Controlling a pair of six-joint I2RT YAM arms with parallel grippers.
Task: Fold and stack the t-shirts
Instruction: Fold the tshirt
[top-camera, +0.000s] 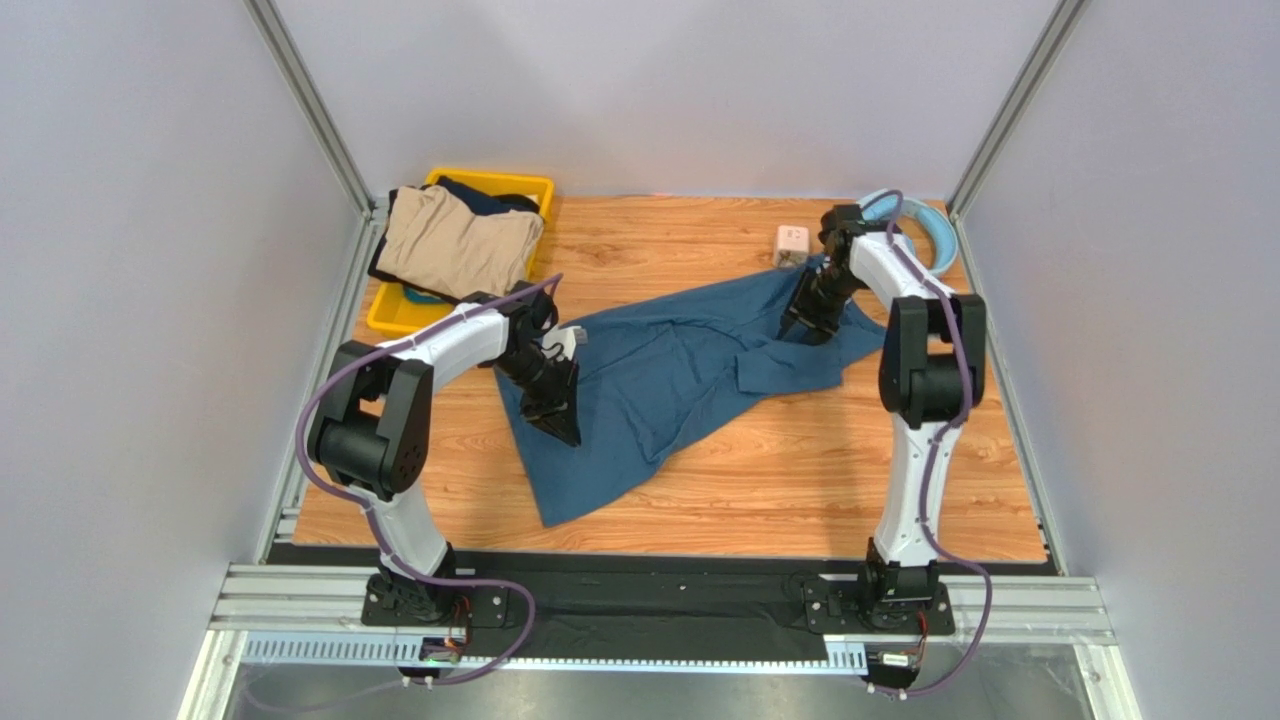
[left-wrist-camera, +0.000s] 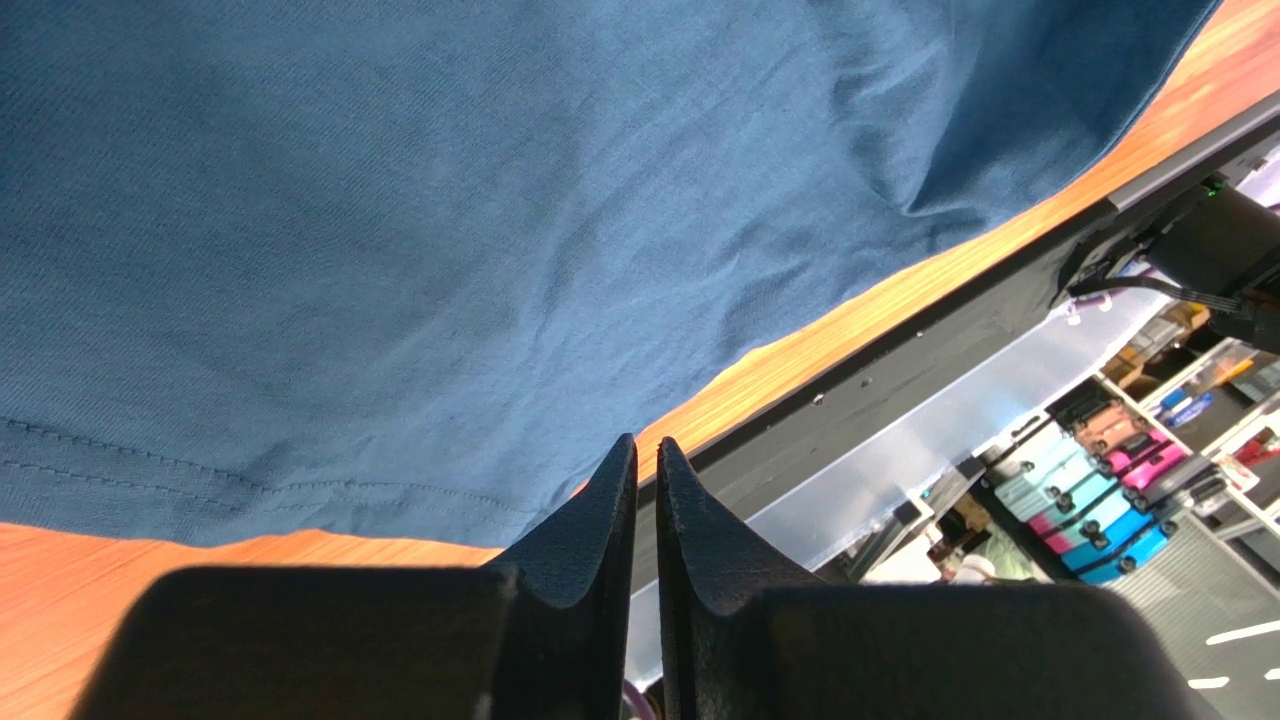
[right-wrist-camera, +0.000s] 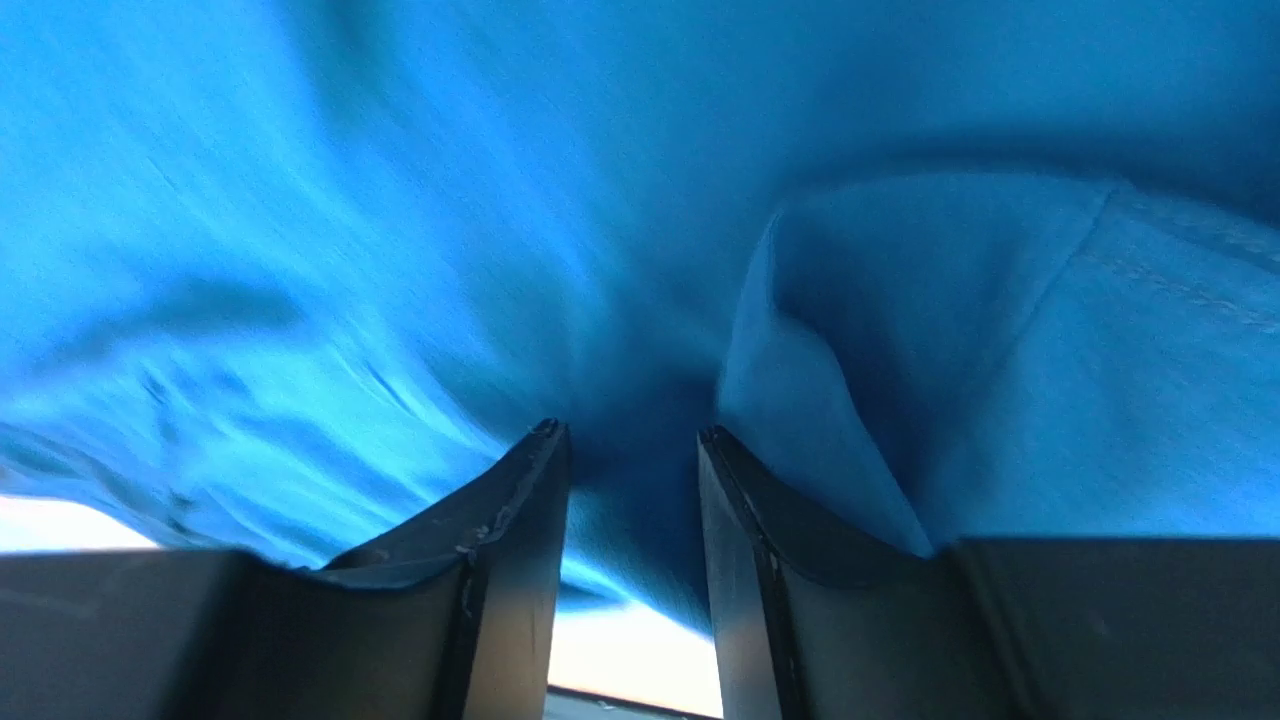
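1. While the teal t-shirt (top-camera: 684, 375) lay rumpled and unfolded across the middle of the table (top-camera: 842, 480), the step in hand looked to be spreading it flat before any fold.
2. The left gripper (left-wrist-camera: 643, 447) sat at the shirt's near-left hem with its jaws drawn narrow, almost closed. No cloth showed in the slit, so a pinch on the hem could not be confirmed.
3. The right gripper (right-wrist-camera: 631, 435) stood with jaws parted over a ridge of cloth at the shirt's far-right corner, clamping nothing.
4. Doing this well called for each claw to take a single layer at an outer edge and draw outward, low over the wood, so creases ran out rather than bunched.
5. The tan t-shirt (top-camera: 458, 243) and navy t-shirt (top-camera: 489, 195) lay heaped in the yellow bin (top-camera: 537, 186) at far left.
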